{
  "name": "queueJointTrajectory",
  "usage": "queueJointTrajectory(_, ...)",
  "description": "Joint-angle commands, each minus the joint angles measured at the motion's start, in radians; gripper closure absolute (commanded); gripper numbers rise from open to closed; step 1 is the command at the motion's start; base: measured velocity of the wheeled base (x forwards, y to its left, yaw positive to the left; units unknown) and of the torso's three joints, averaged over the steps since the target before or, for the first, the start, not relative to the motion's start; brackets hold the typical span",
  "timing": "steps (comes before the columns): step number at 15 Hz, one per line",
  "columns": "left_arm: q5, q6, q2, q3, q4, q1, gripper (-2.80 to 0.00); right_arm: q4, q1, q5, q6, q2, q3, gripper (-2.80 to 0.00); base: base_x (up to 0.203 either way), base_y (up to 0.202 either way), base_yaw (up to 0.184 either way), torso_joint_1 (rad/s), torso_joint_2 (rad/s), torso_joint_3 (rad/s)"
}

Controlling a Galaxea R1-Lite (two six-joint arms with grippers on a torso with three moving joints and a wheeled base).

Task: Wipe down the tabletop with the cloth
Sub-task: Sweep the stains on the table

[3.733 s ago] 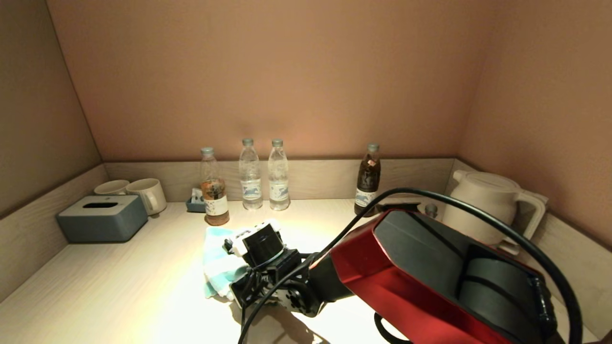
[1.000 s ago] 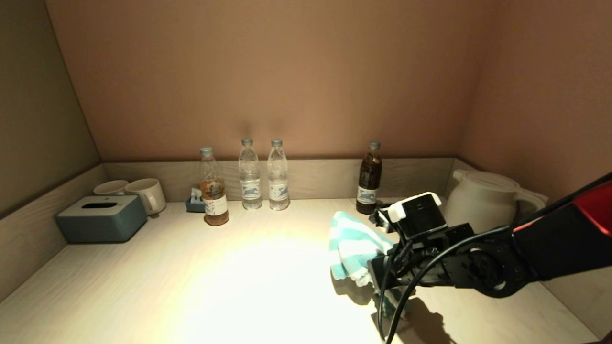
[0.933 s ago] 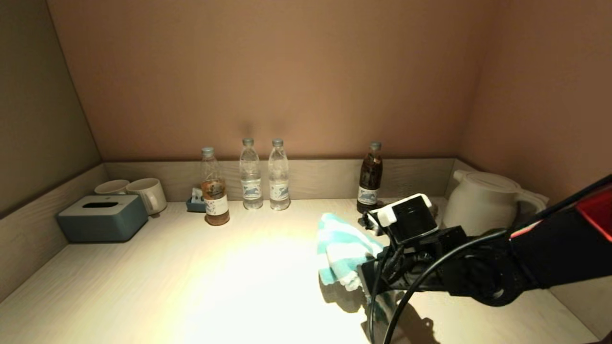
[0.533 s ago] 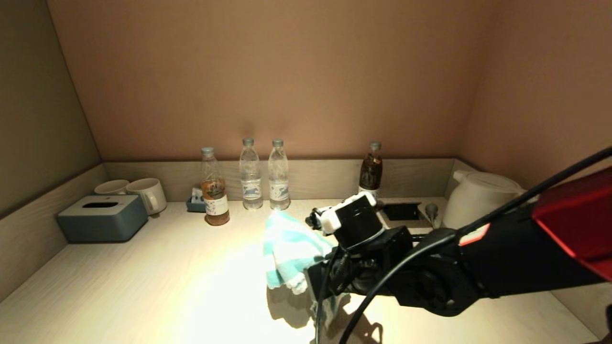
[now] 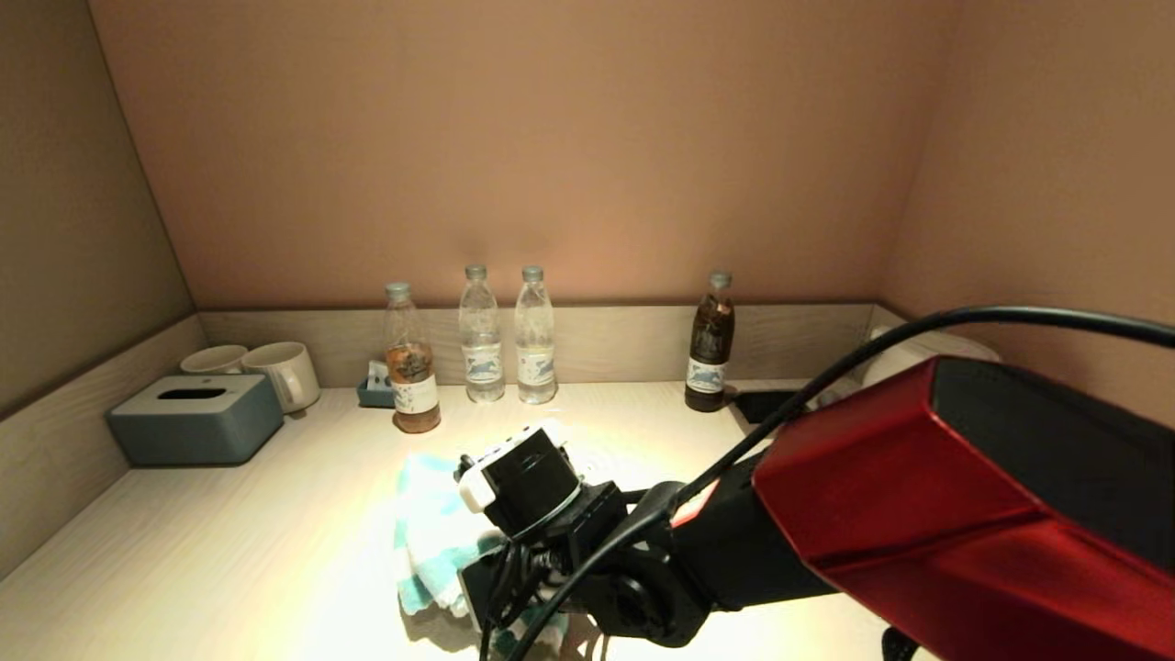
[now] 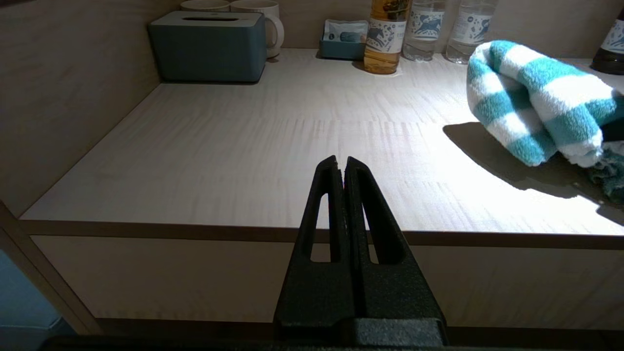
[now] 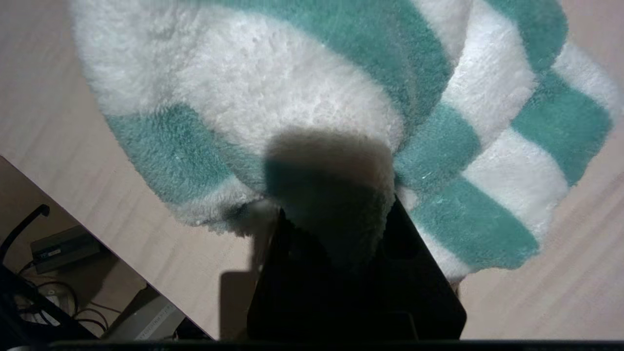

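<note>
Left wrist view alone: left pincer (image 6: 342,163) pressed together; right pincer (image 7: 336,214) pinching cloth (image 7: 341,97) elsewhere.

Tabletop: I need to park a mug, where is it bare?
Bare: the tabletop between the tissue box and the cloth in the right gripper. Crowded: back edge, with mugs and bottles.

Four bottles (image 5: 480,335), two mugs (image 5: 284,373), one tissue box (image 5: 195,419), one cloth (image 5: 431,532).
</note>
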Motion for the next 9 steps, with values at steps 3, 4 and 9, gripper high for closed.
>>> queueJointTrajectory(3,0.0,-0.001,0.002,0.0,0.0,0.0,0.0,-0.01,-0.045,-0.004,0.003,0.02,0.12,0.0,0.0,0.0,0.0,0.0,0.0,0.0)
queueJointTrajectory(4,0.0,-0.001,0.002,0.0,0.0,0.0,0.0,-0.014,-0.083,-0.006,0.004,0.017,0.152,0.0,0.0,0.0,0.0,0.0,0.0,0.0)
queueJointTrajectory(9,0.0,-0.001,0.002,0.0,0.0,0.0,0.0,-0.049,-0.199,-0.006,-0.003,-0.032,0.273,0.0,0.0,0.0,0.0,0.0,0.0,0.0)
